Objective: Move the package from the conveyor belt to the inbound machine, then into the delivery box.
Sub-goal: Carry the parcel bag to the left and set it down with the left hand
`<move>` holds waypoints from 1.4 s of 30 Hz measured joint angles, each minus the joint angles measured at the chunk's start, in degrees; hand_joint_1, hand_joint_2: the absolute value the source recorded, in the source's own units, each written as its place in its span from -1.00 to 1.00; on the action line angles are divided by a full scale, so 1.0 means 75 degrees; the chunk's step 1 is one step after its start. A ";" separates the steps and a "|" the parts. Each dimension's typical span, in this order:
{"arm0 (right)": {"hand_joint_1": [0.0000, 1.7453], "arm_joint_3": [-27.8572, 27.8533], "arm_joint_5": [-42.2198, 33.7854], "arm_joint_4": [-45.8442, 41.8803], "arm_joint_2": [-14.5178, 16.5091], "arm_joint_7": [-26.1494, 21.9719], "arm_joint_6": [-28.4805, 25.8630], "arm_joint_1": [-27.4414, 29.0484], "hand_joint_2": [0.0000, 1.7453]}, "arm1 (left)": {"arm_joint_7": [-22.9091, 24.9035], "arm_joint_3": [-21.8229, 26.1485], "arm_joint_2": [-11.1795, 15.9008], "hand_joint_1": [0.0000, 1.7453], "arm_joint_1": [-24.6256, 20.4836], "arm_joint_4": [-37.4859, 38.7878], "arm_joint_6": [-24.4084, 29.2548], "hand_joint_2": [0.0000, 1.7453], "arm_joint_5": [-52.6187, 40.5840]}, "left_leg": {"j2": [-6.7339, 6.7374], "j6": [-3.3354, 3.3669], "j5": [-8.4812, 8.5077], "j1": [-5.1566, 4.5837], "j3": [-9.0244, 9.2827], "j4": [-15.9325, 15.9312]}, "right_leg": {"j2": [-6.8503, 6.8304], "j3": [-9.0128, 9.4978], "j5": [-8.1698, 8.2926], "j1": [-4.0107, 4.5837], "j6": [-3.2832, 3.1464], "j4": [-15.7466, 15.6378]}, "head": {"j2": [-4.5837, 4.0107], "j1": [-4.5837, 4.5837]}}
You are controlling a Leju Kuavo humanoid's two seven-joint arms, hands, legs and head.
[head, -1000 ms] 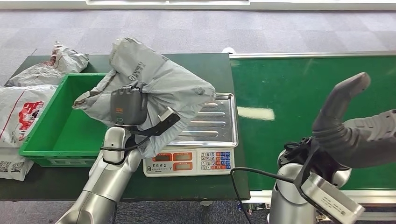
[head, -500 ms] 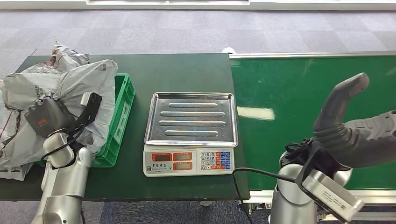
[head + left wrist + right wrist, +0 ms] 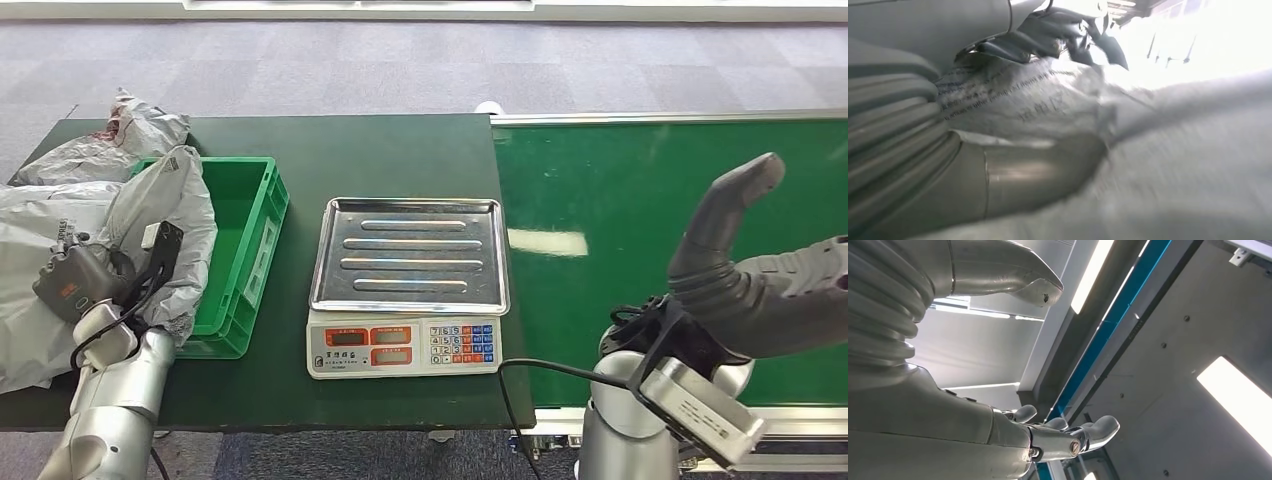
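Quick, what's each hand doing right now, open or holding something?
Left hand: holding the grey package at the green box.
Right hand: open, holding nothing.

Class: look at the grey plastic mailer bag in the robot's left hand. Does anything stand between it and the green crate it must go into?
Nothing visible does. The left hand holds the grey plastic mailer bag over the left side of the green plastic crate, whose open interior beside the bag looks bare. Other grey parcels lie outside the crate.
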 joint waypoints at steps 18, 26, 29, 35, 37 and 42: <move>-1.00 0.0000 -0.0213 0.0000 0.0000 -0.0130 0.0000 -0.0001 1.00 | -0.2483 0.0760 -0.0701 -1.00 0.0638 -0.3203 0.0082 -1.00 0.0842 | -0.0003 0.0000 0.0000 0.0002 -0.0003 0.0000 | -0.0005 0.0000 0.0001 0.0001 -0.0001 0.0000 | 0.0000 -0.0001; -1.00 0.0000 -0.0551 0.0055 0.0000 -0.0506 0.0000 -0.0009 1.00 | -0.7949 0.2252 -0.2043 -1.00 0.0456 -0.5182 0.0082 -1.00 0.3810 | -0.0004 0.0002 -0.0002 -0.0005 -0.0003 0.0001 | -0.0010 0.0001 0.0004 -0.0007 0.0001 0.0000 | 0.0000 0.0001; -1.00 -0.0001 -0.0663 0.0088 0.0000 -0.0591 0.0000 -0.0011 1.00 | -0.8090 0.1972 -0.2372 -1.00 0.0650 -0.6021 0.0082 0.50 0.5615 | -0.0003 0.0004 -0.0004 -0.0006 -0.0001 0.0001 | -0.0012 -0.0002 0.0004 -0.0007 0.0001 -0.0002 | 0.0000 0.0000; -1.00 0.0028 -0.1113 0.0152 0.0000 -0.0577 0.0001 -0.0001 1.00 | -0.7964 -0.0222 -0.2313 -1.00 0.1443 -0.7012 -0.0338 1.00 0.9008 | -0.0022 0.0007 -0.0006 -0.0003 -0.0007 0.0001 | -0.0036 0.0006 -0.0002 -0.0003 0.0002 -0.0002 | 0.0000 0.0001; -1.00 0.0135 -0.1439 0.0223 0.0000 -0.0632 0.0003 0.0035 1.00 | -0.7783 -0.0925 -0.2177 -1.00 0.1642 -0.7201 -0.0957 1.00 0.9645 | -0.0020 0.0007 -0.0006 -0.0003 -0.0006 0.0001 | -0.0034 0.0006 -0.0001 -0.0003 0.0001 -0.0002 | 0.0000 0.0001; -1.00 0.0831 -0.2365 0.0637 -0.0020 -0.0658 0.0054 0.0096 1.00 | -0.7760 -0.2325 -0.1829 -1.00 0.2255 -0.7775 -0.3741 1.00 1.1022 | -0.0010 0.0007 -0.0006 -0.0004 -0.0004 0.0001 | -0.0029 0.0004 0.0000 -0.0004 0.0000 -0.0002 | 0.0000 0.0001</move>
